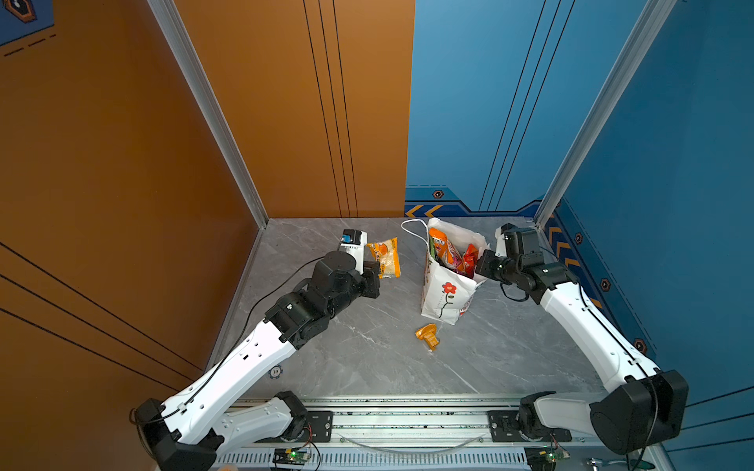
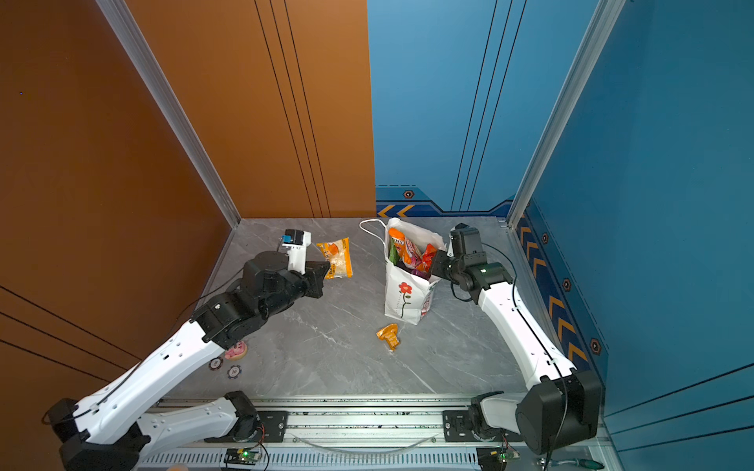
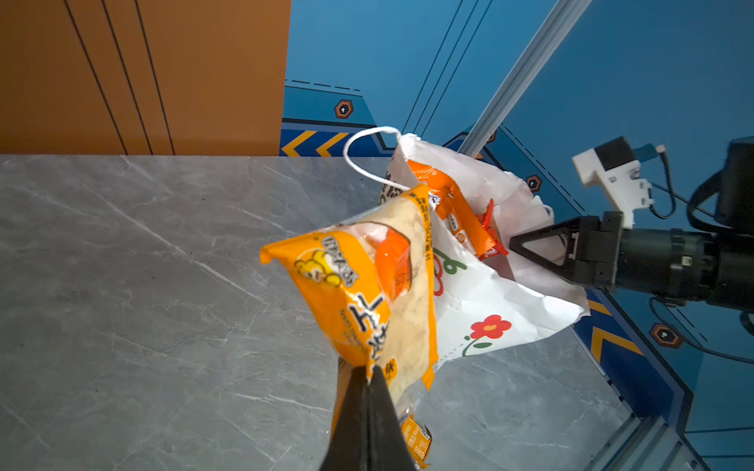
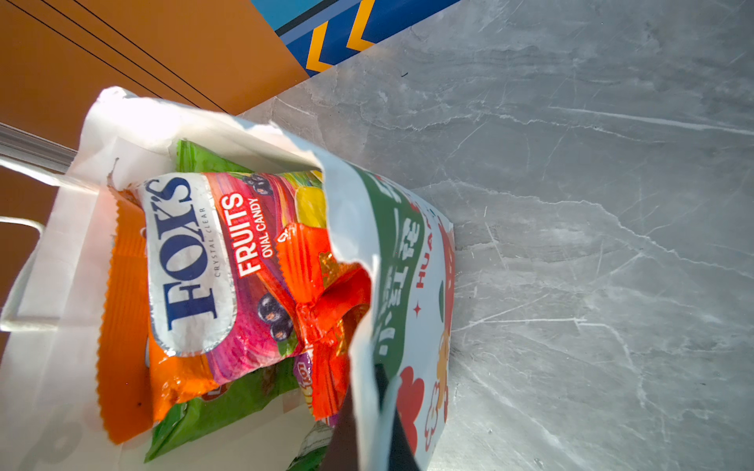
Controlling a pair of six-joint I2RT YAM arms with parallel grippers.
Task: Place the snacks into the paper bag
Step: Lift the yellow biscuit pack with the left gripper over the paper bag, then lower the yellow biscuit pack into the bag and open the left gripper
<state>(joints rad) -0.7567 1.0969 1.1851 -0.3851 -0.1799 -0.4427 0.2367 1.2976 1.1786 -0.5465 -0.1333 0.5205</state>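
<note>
The white paper bag (image 1: pixel 444 295) (image 2: pixel 404 299) stands upright near the back of the table, its flower face to the front. My right gripper (image 1: pixel 479 265) (image 4: pixel 369 391) is shut on the bag's right rim (image 4: pixel 355 261) and holds the mouth open. Inside lie several snacks: a FOX'S packet (image 4: pixel 228 265), a green one (image 4: pixel 212 420) and a red-orange one (image 4: pixel 322 293). My left gripper (image 1: pixel 377 271) (image 3: pixel 369 373) is shut on an orange-yellow packet (image 1: pixel 383 257) (image 3: pixel 359 285), held off the table left of the bag. A small orange packet (image 1: pixel 427 336) (image 2: pixel 388 335) lies in front of the bag.
A pink toy (image 2: pixel 236 350) and two poker chips (image 2: pixel 233 371) sit by the left arm near the table's left edge. Orange and blue walls close the back and sides. A metal rail (image 1: pixel 408 424) runs along the front.
</note>
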